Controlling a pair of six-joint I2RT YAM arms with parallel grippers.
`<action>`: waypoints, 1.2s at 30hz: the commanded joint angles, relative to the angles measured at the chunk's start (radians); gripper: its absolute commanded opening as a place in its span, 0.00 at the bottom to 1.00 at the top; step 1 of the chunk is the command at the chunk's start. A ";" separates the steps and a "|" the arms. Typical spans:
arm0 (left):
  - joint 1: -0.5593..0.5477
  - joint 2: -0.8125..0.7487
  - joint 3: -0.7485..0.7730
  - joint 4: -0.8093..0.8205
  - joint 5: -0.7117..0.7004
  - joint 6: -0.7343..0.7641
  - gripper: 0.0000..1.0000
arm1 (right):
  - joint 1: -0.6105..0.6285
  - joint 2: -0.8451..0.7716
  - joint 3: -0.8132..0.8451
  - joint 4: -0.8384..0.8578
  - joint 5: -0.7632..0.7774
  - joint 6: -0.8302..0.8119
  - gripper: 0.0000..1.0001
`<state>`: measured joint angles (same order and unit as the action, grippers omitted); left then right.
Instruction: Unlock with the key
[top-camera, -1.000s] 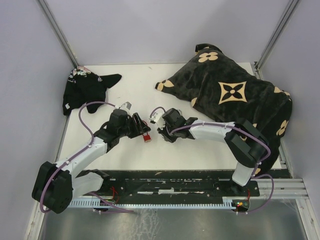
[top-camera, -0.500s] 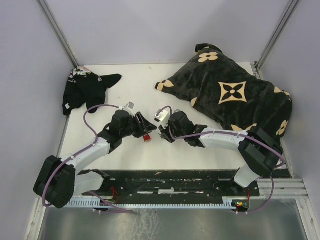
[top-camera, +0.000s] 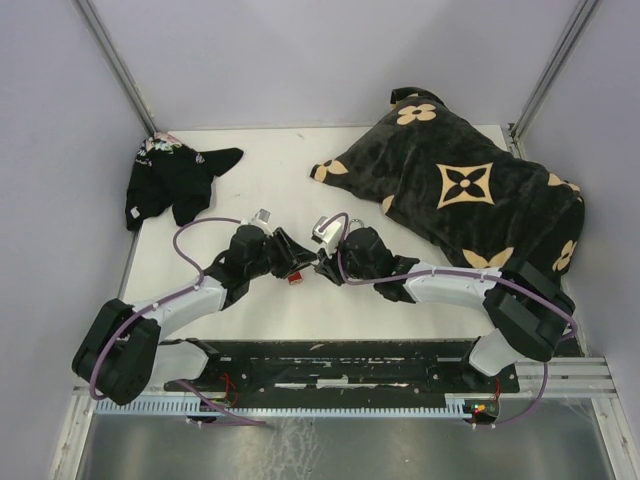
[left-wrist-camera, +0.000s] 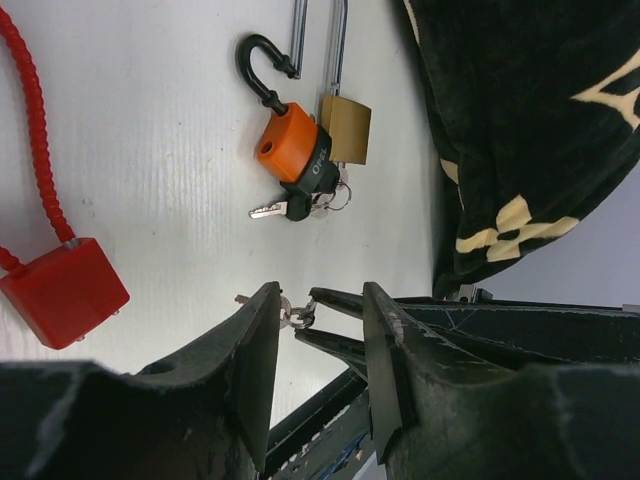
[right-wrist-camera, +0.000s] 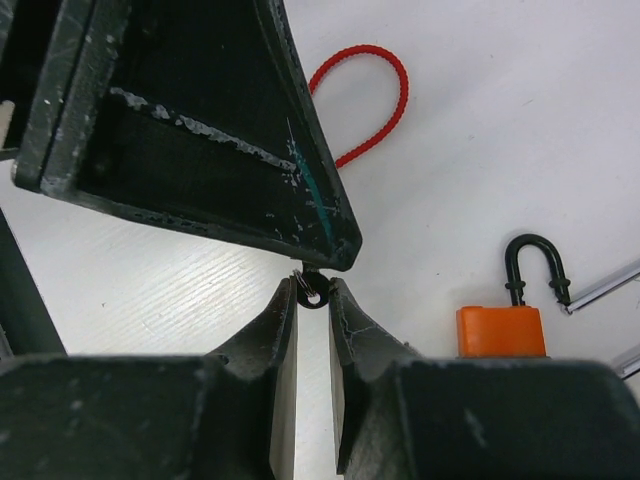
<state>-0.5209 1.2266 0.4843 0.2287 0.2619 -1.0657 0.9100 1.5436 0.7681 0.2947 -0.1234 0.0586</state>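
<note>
Hands now closer together; right hand (right-wrist-camera: 313, 296) pinching the key (left-wrist-camera: 291, 314), left hand (left-wrist-camera: 322, 296) spread.

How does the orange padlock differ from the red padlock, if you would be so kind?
The orange padlock has a short black hook shackle, standing open; the red padlock has a long ribbed red cable. The orange padlock has keys at its base; the red padlock shows none. Both lie on the white table.
</note>
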 joint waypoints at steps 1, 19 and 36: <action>-0.013 0.015 -0.001 0.082 -0.018 -0.051 0.43 | 0.008 -0.036 -0.010 0.095 0.009 0.022 0.12; -0.031 -0.074 0.040 0.021 -0.115 0.143 0.03 | -0.010 -0.080 -0.032 0.095 -0.009 0.043 0.40; -0.031 -0.201 0.246 -0.129 -0.153 0.726 0.05 | -0.088 -0.396 -0.069 0.008 0.086 0.196 1.00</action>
<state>-0.5476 1.0714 0.7181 0.0891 0.1524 -0.4812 0.8280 1.2057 0.7242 0.2779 -0.1631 0.2070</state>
